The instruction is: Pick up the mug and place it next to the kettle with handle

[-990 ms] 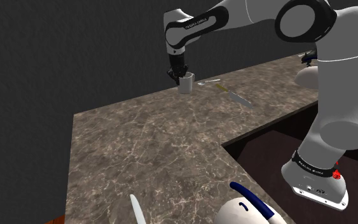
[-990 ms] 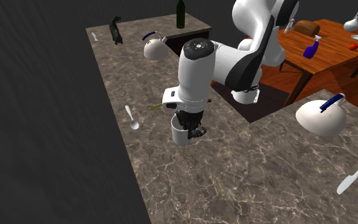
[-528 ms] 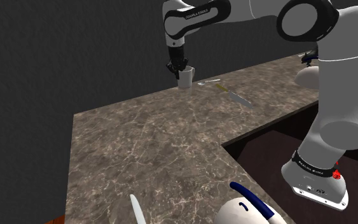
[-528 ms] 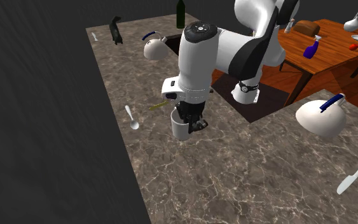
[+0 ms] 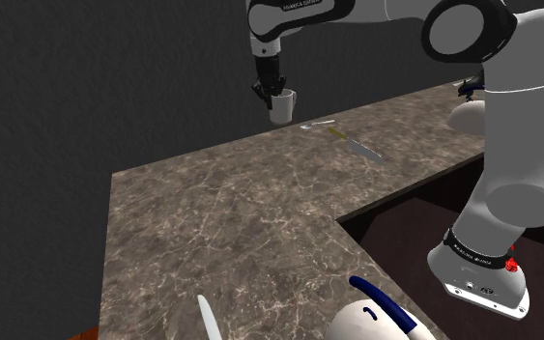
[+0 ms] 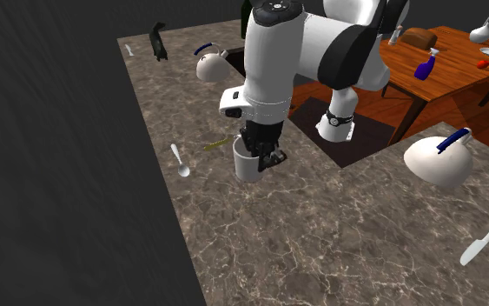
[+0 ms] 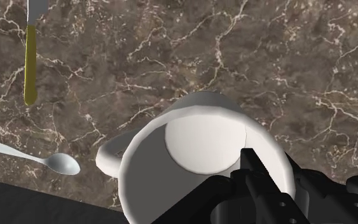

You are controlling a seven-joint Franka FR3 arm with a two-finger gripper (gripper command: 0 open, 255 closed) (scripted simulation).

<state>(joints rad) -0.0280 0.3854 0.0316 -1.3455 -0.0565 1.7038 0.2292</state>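
Note:
A white mug [image 5: 281,106] hangs a little above the marble counter [image 5: 260,222], near its far edge by the dark wall. My black gripper [image 5: 272,95] is shut on the mug's rim, one finger inside the cup and one outside. The second exterior view shows the mug [image 6: 247,163] under the gripper [image 6: 262,156], clear of the counter top. From the wrist, the mug [image 7: 203,146] sits open-mouthed below the gripper [image 7: 269,181]. One white kettle with a blue handle [image 6: 439,159] stands on the near counter wing; a second kettle [image 6: 209,63] stands at the far end.
A spoon [image 6: 179,161] and a yellow-handled knife [image 7: 30,63] lie on the counter close to the mug. A white knife [image 6: 483,243] lies near the closer kettle. A dark bottle [image 6: 246,17] stands at the far end. A wooden table [image 6: 459,65] with small items is beyond the counter.
The arm has risen with the mug in its grip, lifting it off the counter. The fingers stayed shut on the rim.

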